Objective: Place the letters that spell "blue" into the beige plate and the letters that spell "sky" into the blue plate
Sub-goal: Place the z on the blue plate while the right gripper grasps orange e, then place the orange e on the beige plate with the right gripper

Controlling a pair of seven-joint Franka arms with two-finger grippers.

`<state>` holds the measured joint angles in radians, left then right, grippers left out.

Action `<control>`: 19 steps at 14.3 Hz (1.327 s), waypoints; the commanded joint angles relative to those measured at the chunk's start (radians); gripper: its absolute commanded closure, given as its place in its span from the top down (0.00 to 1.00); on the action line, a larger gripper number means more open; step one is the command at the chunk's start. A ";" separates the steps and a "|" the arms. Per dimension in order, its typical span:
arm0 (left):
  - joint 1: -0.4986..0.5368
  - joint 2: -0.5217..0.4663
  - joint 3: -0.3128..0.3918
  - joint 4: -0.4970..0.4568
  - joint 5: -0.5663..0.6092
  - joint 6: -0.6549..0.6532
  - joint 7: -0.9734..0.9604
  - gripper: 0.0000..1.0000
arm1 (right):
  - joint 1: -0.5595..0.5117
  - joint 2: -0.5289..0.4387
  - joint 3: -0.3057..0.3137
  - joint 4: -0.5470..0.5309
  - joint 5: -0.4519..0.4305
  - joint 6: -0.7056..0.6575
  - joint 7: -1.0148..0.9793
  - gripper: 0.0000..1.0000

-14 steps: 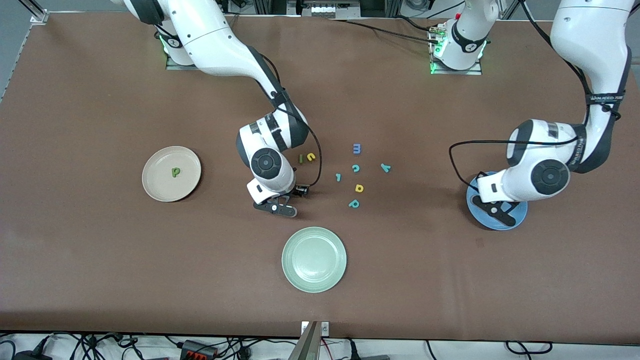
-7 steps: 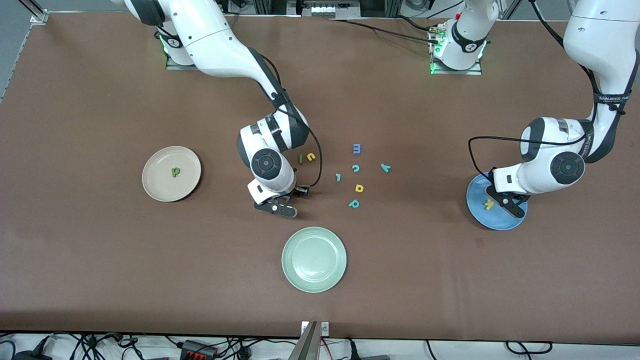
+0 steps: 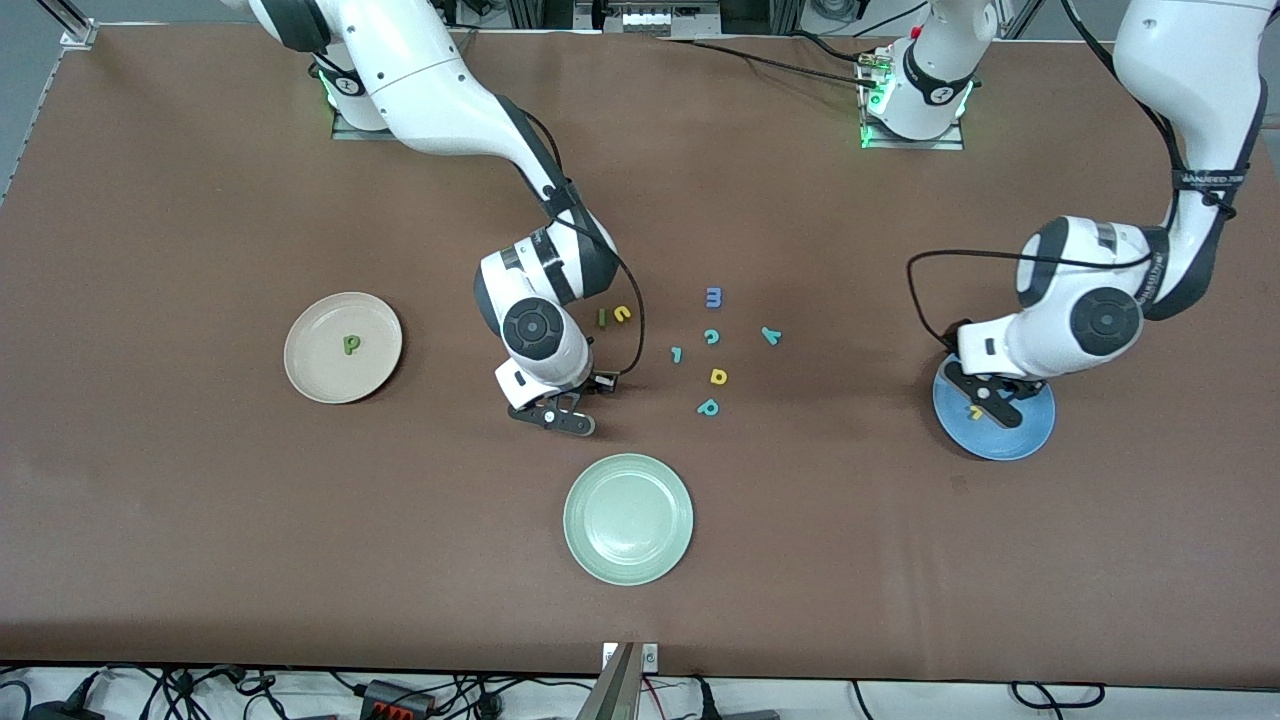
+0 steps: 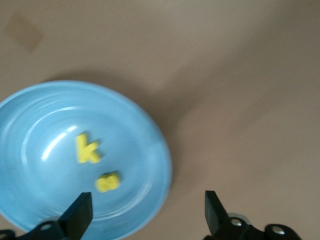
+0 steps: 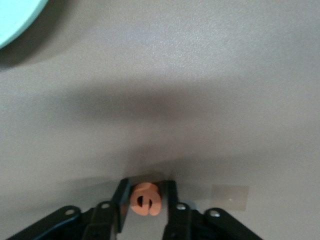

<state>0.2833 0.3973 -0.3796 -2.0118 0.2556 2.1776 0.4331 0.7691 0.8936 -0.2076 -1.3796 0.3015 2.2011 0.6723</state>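
The left gripper hung over the blue plate at the left arm's end of the bench, its jaws spread wide and released, holding nothing. In the left wrist view the yellow k and the yellow s lay flat inside that plate, close together but apart, and both clear of the fingers. The right gripper was down at the bench surface, between the pale green plate and the cluster of loose letters, its jaws drawn in on either side of the orange e; the pads stood just beside the letter, and whether they pressed it could not be told. The beige plate sat toward the right arm's end, well apart from everything else, with the dark green b lying in it. The thin green l and the yellow u lay side by side near the right arm's wrist. The teal y lay apart at the cluster's edge toward the left arm's end, with bare bench between it and the blue plate. The blue m, teal c, yellow d-shaped letter and teal p lay scattered in the cluster. The right arm reached out from its base, bent and turned steeply downward; the left arm dropped from above, its wrist bent over the blue plate's rim.
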 commanded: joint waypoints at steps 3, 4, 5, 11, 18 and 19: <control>0.007 -0.022 -0.185 -0.051 0.007 0.039 -0.367 1.00 | -0.016 -0.005 0.007 0.022 0.013 -0.014 -0.028 0.21; -0.004 -0.012 -0.218 -0.059 0.007 0.053 -0.460 1.00 | -0.020 -0.010 0.005 0.022 0.013 -0.026 -0.042 0.21; -0.009 0.001 -0.261 -0.059 0.008 0.066 -0.597 1.00 | -0.028 -0.012 0.001 0.022 0.007 -0.049 -0.060 0.21; -0.088 0.097 -0.292 -0.058 0.010 0.152 -1.175 1.00 | -0.197 -0.123 -0.064 0.007 -0.013 -0.346 -0.351 0.21; -0.147 0.179 -0.286 -0.035 0.019 0.157 -1.470 1.00 | -0.223 -0.289 -0.236 -0.300 -0.019 -0.406 -0.720 0.21; -0.151 0.193 -0.280 -0.032 0.019 0.159 -1.478 0.90 | -0.231 -0.313 -0.237 -0.346 -0.019 -0.402 -0.732 0.21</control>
<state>0.1455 0.5510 -0.6678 -2.0705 0.2553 2.3322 -1.0036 0.5400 0.6814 -0.4441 -1.5862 0.2930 1.7869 -0.0143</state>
